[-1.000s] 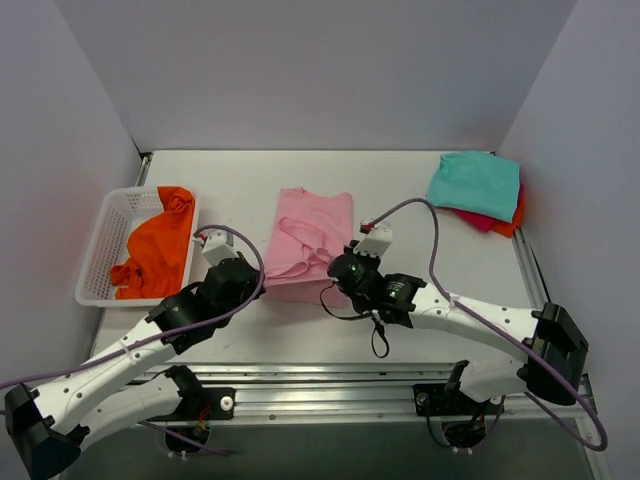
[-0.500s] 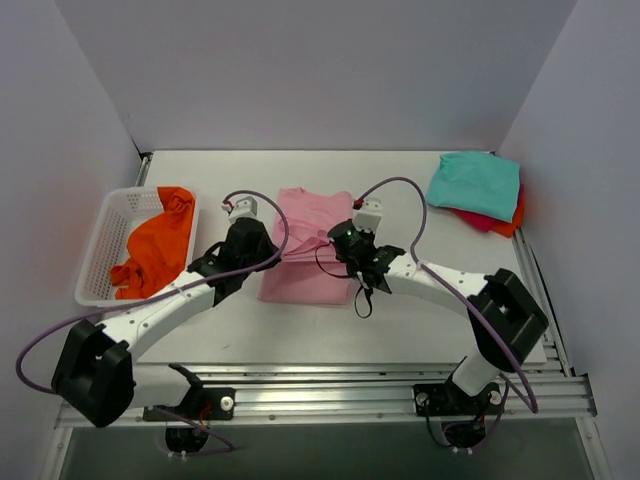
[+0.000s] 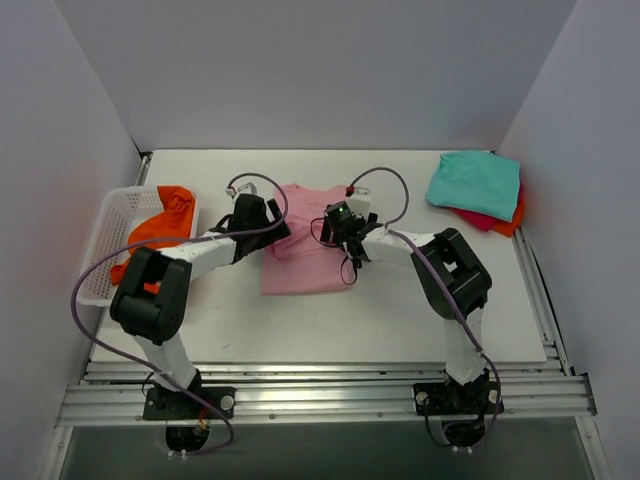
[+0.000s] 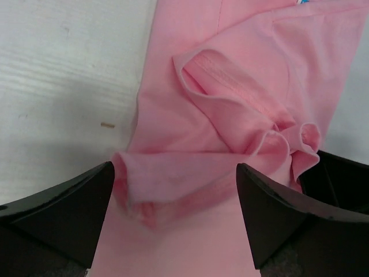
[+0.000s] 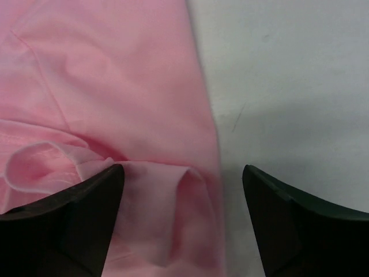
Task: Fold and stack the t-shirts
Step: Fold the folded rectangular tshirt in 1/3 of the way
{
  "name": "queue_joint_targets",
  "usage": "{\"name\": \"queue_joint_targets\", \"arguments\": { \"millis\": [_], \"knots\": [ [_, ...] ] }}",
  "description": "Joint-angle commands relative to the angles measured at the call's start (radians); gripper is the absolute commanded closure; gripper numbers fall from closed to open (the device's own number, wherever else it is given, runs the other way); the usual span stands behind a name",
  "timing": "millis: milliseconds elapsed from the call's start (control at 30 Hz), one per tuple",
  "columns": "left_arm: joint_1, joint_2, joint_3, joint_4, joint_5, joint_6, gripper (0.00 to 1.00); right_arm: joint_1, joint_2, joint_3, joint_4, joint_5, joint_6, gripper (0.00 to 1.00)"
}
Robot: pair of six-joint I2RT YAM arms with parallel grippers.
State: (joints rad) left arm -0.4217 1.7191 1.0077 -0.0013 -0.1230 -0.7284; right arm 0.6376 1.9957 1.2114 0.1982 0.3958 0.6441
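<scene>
The light pink soft cloth t-shirt (image 3: 305, 265) lies in the middle of the white bench (image 3: 330, 320), doubled into a narrow oblong. Its near half is smooth and its far half is rumpled. It looks light and limp, so it will probably sag from any single point, slide easily on the smooth bench, and come unfolded if only the top layer is lifted. The safest hold is likely a pinch through all layers at two corners of a doubled edge, one corner for each arm.

The left arm's fingers (image 4: 63, 219) stand wide apart and grip nothing. They sit at the shirt's 10 o'clock edge. A loose roll of pink cloth lies on the shirt between them, with its end just beside one finger. A ruffled sleeve hem rests against a finger of the right arm.

The right arm's fingers (image 5: 75, 225) are also parted and hold nothing. They sit at the shirt's 2 o'clock edge, and the shirt's side edge runs between them. A small raised fold lies just beside the finger over the cloth, and the other finger is over bare bench.

Farther off, at the bench's 9 o'clock, a bright orange cloth t-shirt (image 3: 160, 240) is heaped in a white plastic mesh basket (image 3: 95, 270). At 1 o'clock, in the far corner, a folded teal cloth t-shirt (image 3: 475, 180) lies on a red cloth t-shirt (image 3: 480, 222), well apart from both arms.
</scene>
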Motion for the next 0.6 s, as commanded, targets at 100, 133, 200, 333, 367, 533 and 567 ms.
{"name": "queue_joint_targets", "arguments": {
  "millis": [100,133,200,333,367,533,567],
  "knots": [
    [0.081,0.134,0.127,0.176,0.120,0.024,0.06,-0.041,-0.018,0.094,-0.026,0.035,-0.027,0.00],
    [0.089,0.137,0.144,0.179,0.123,0.024,0.06,-0.042,-0.023,0.123,-0.037,0.044,-0.035,0.00],
    [0.109,0.132,0.179,0.179,0.123,0.023,0.06,-0.052,-0.043,0.169,-0.066,0.075,-0.057,0.00],
    [0.132,0.096,0.294,0.095,0.118,0.040,0.06,-0.067,-0.093,0.224,-0.111,0.098,-0.084,0.00],
    [0.136,0.091,0.320,0.046,0.114,0.053,0.06,-0.069,-0.125,0.226,-0.121,0.103,-0.092,0.00],
    [0.124,-0.020,0.304,-0.048,0.106,0.072,0.06,-0.061,-0.318,0.040,-0.034,0.045,-0.077,0.03],
    [0.106,-0.045,0.267,-0.042,0.096,0.069,0.06,-0.053,-0.343,0.004,-0.016,0.028,-0.069,0.05]
  ]
}}
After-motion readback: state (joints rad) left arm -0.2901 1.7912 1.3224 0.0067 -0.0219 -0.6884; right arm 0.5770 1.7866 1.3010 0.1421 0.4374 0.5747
